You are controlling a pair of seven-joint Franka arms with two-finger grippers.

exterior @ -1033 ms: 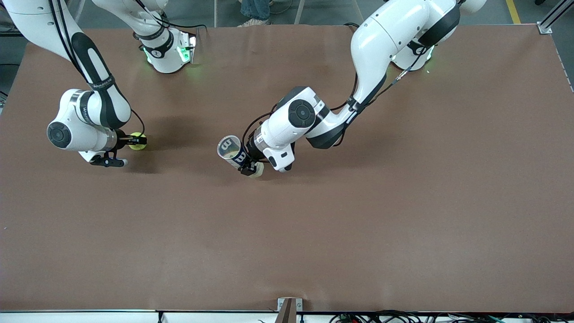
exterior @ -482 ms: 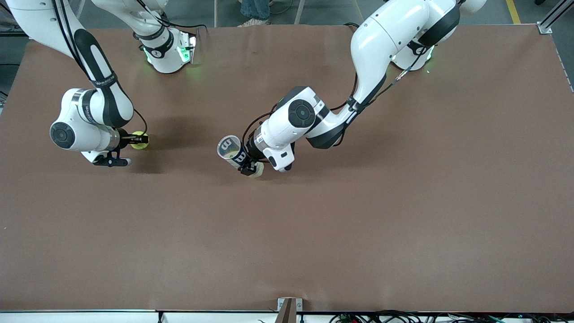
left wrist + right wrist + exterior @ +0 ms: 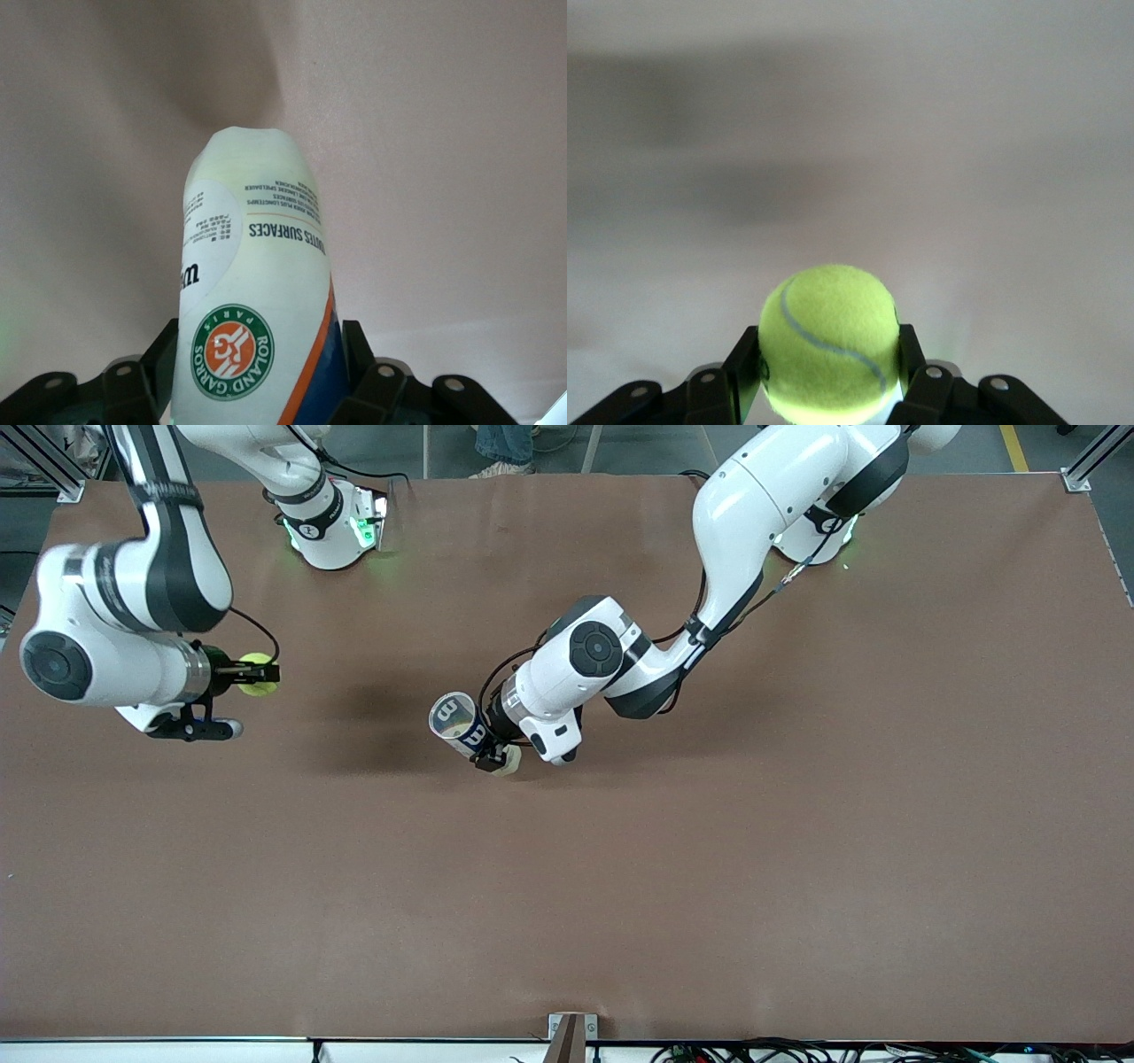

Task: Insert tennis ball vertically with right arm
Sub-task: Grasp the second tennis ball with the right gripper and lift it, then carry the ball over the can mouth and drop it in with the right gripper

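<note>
On the brown matte surface [image 3: 709, 868], two pincers each hold something.
Mid-frame, left pincer [image 3: 490, 755] clamps the clear plastic tennis-ball tube [image 3: 461, 726]; at frame's left edge, right pincer [image 3: 259, 675] pinches the yellow-green felt tennis ball [image 3: 256, 674].

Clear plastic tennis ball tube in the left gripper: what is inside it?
The clear plastic tennis ball tube shows no ball through its open mouth; the label hides the rest. The yellow-green tennis ball sits in the right gripper.

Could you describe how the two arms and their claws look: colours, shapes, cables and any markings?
Both arms are alike. The right arm and the left arm have glossy white rounded shells with black joint bands, and round dark caps on the wrist joints. Thin black cables run along them. The bases glow green. The right claw and the left claw are black, with two fingers each.
</note>
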